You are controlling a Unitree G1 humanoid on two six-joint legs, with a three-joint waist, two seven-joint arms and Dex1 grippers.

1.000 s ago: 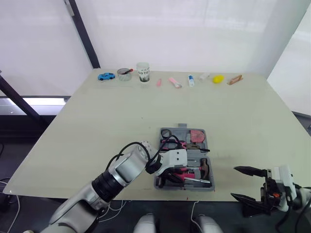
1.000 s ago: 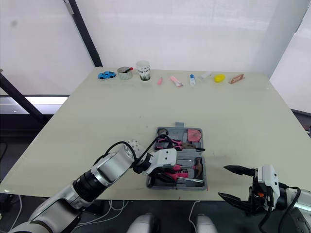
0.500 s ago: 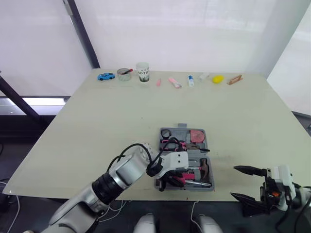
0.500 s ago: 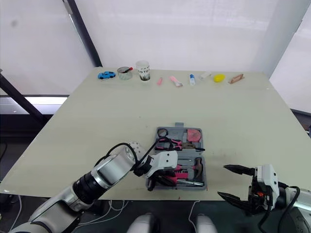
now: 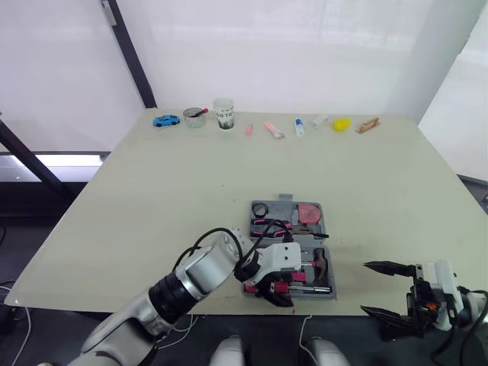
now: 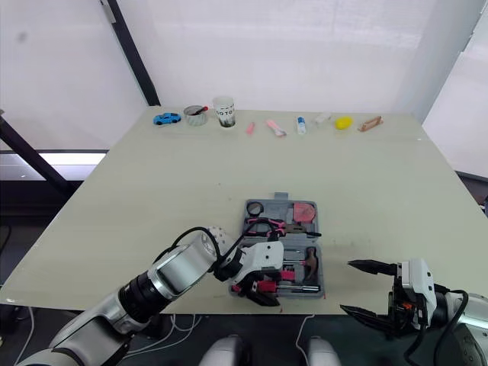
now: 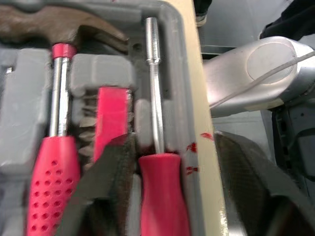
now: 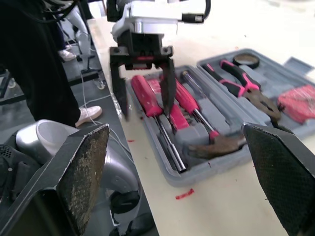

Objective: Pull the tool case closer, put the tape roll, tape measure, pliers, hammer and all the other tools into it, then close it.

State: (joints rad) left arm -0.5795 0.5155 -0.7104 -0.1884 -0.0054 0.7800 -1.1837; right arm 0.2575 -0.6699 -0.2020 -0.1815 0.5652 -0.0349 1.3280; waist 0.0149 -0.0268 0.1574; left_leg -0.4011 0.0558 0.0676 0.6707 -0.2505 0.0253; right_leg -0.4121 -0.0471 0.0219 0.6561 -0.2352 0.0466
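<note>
Drawn back toward the counter's (image 5: 191,175) near edge, the left claw (image 8: 145,98) hangs spread astride the red screwdriver (image 7: 160,196) in the tool case (image 5: 287,200) beneath it, right claw (image 5: 366,287) spread too

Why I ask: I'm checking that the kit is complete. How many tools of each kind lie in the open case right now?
hammer: 1
screwdriver: 1
pliers: 1
tape roll: 1
tape measure: 1
bit holder: 1
Total: 6
</note>
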